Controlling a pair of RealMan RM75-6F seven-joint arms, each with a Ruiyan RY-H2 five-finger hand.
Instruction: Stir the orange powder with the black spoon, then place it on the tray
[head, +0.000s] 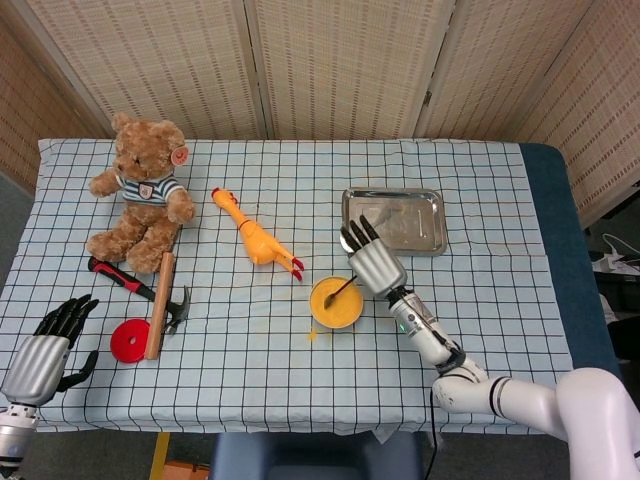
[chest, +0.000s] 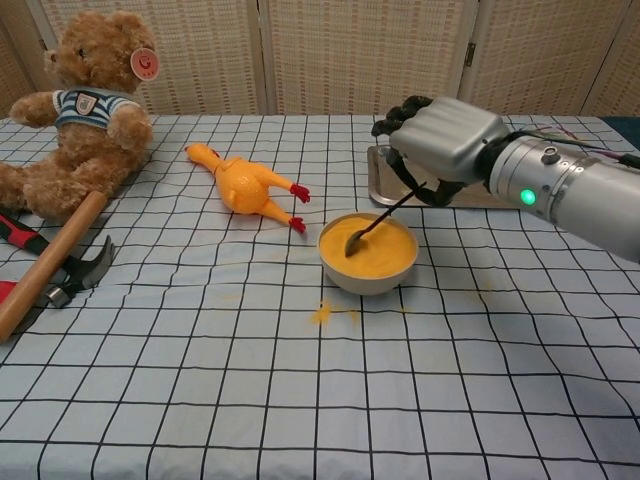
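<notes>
A white bowl (chest: 367, 278) of orange powder (head: 335, 302) sits mid-table. My right hand (chest: 436, 147) (head: 366, 262) hovers just behind and right of it, gripping the black spoon (chest: 382, 218) by its handle. The spoon slants down to the left, its tip dipped in the orange powder (chest: 368, 250). The metal tray (head: 394, 221) lies behind the bowl, partly hidden by the hand in the chest view. My left hand (head: 47, 347) hovers at the table's front left corner, fingers spread, holding nothing.
A teddy bear (head: 141, 190) sits at the back left. A rubber chicken (head: 253, 232) lies left of the bowl. A hammer (head: 158, 300) and a red disc (head: 128, 341) lie near the front left. Spilled orange powder (chest: 322, 314) dots the cloth before the bowl.
</notes>
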